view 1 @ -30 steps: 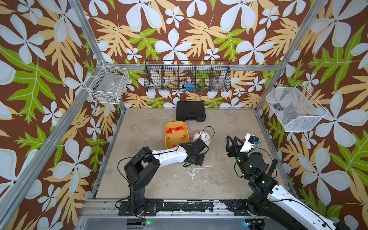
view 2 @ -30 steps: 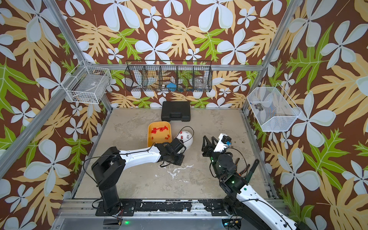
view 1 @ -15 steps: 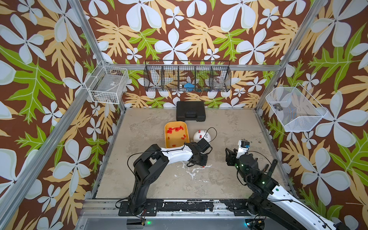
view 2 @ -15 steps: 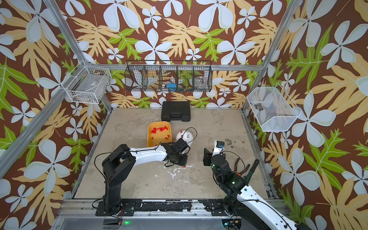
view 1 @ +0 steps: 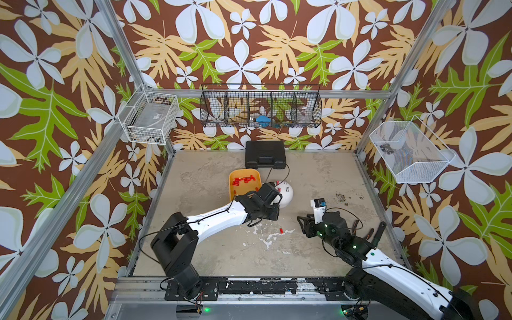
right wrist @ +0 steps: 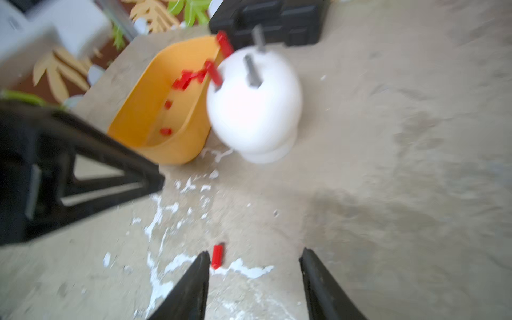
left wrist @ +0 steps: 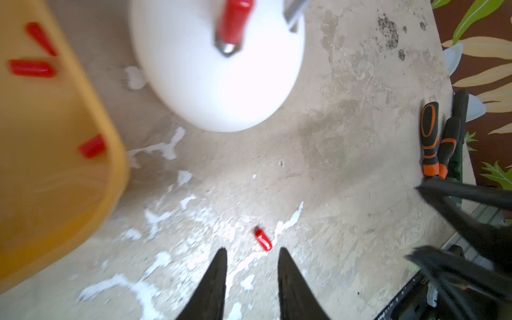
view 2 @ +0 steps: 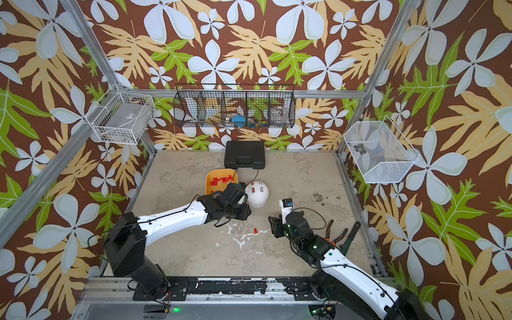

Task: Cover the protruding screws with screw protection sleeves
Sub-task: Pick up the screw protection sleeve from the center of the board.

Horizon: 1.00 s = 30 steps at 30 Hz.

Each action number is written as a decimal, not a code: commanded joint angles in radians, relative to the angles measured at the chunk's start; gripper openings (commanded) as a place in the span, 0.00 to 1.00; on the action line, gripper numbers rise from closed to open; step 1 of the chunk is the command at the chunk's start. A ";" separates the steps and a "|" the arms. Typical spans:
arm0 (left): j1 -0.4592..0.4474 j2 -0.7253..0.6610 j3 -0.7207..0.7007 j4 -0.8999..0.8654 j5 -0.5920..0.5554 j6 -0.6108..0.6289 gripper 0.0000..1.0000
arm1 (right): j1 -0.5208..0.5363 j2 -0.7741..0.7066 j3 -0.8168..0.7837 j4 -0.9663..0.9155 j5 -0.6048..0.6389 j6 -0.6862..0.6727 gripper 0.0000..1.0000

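Note:
The white dome (view 1: 286,195) (view 2: 257,198) stands beside a yellow tray (view 1: 230,182) (view 2: 207,184) that holds several red screw protection sleeves (view 2: 220,180). Two protruding screws wear red sleeves (right wrist: 213,72) (left wrist: 232,22); two are bare grey (right wrist: 250,70) (view 2: 261,190). One loose red sleeve (view 1: 281,230) (left wrist: 263,239) (right wrist: 217,256) lies on the floor between the arms. My left gripper (left wrist: 251,249) (view 1: 270,214) is open just short of it, with nothing between its fingers. My right gripper (right wrist: 255,251) (view 2: 273,221) is open and low, a clear gap to the right of the sleeve.
A black case (view 1: 265,158) sits at the back wall behind the tray. Hand tools with orange and black handles (left wrist: 429,133) (view 2: 331,230) lie at the right edge. Wire baskets (view 1: 149,119) (view 1: 410,152) hang on the walls.
My left gripper has opened, and a red sleeve now lies on the floor by it. My right arm has come down and leftward towards that sleeve.

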 commanded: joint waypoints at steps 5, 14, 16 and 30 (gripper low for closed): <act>0.089 -0.298 -0.382 0.342 -0.081 0.061 0.35 | 0.007 0.371 0.214 -0.097 -0.156 -0.068 0.45; 0.090 -0.598 -0.706 0.563 -0.165 0.046 0.43 | 0.098 0.571 0.307 -0.133 -0.102 -0.071 0.40; 0.090 -0.629 -0.734 0.571 -0.189 0.047 0.47 | 0.104 0.579 0.294 -0.123 -0.097 -0.053 0.40; 0.090 -0.589 -0.745 0.614 -0.181 0.080 0.47 | 0.104 0.635 0.236 -0.047 -0.081 -0.029 0.30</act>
